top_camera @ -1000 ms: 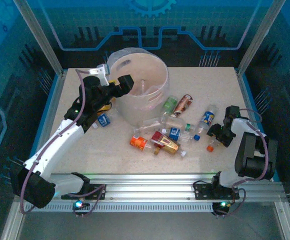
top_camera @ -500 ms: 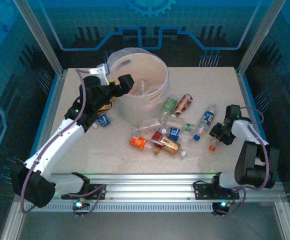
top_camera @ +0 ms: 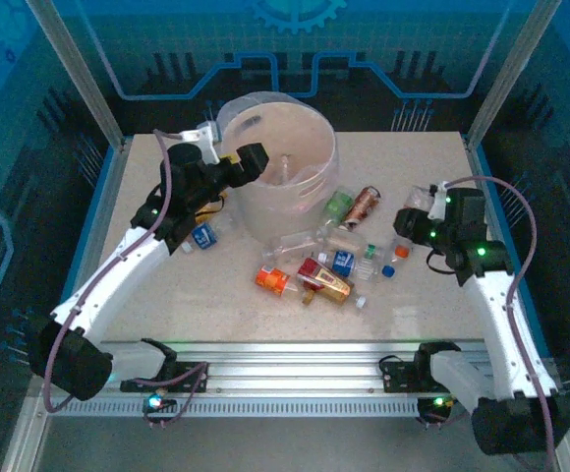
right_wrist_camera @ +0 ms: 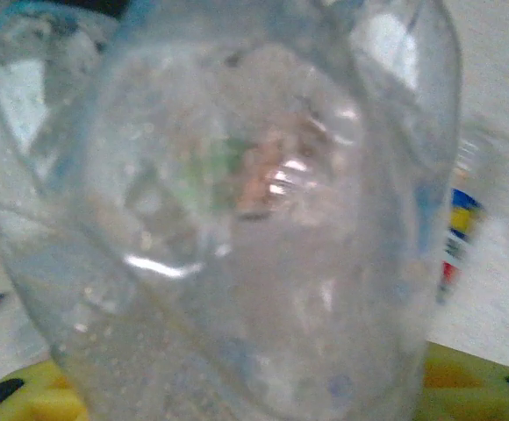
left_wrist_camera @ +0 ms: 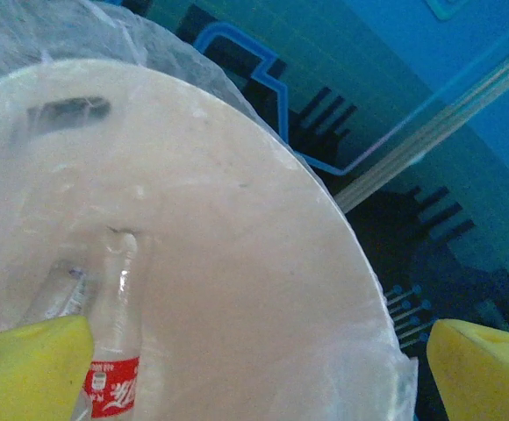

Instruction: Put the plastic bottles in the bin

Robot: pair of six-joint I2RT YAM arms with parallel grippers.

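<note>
Up off the counter since a second ago, your right end effector was closed on a clear bottle at 3 o'clock; you needed a steady grip carrying it over the bin at 12 o'clock, clear of your wide-open, empty left end effector.

We are looking into an enclosed robot test cell, the kind a robotics lab is running. Aluminium frame posts are holding clear panels around a speckled beige table. Behind them a blue backdrop is showing circuit-line graphics and a gear emblem. Two white-and-black robot arms, the left arm and the right arm, are standing on a slotted aluminium rail at the near edge. Cables are trailing from them and small green lights are glowing at their bases. The plastic bottles and the bin are sitting on the table among this hardware.
</note>
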